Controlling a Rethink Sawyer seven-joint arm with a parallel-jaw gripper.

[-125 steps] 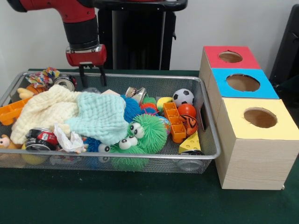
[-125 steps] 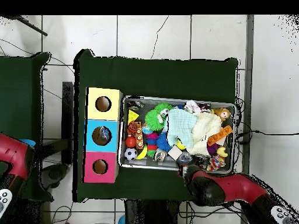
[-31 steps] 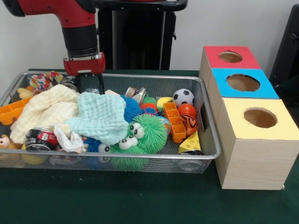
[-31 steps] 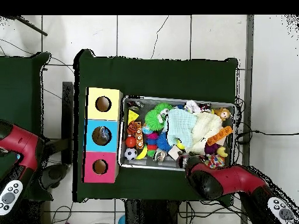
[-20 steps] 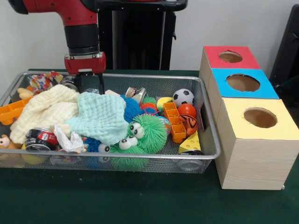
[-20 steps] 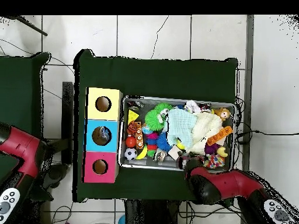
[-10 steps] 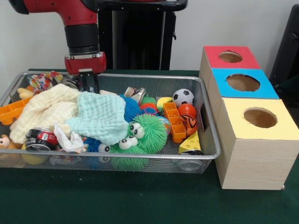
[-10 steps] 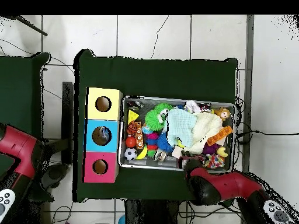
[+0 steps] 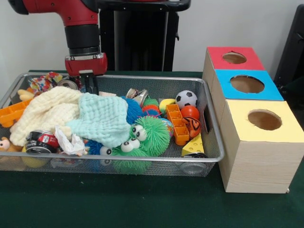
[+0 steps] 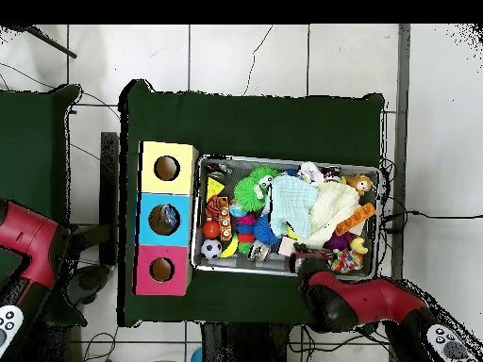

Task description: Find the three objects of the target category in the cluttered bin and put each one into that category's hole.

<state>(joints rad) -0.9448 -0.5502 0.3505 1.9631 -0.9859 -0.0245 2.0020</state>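
Green-clothed table, crowded wire bin (image 9: pixel 211 142): gripper (image 9: pixel 90 83) pinched together at mint cloth's (image 9: pixel 105 118) far edge, likely uncovering; lifting next.

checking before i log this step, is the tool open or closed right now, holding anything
Tool: closed, at the bin's far edge beside the mint cloth; whether it grips anything cannot be told.
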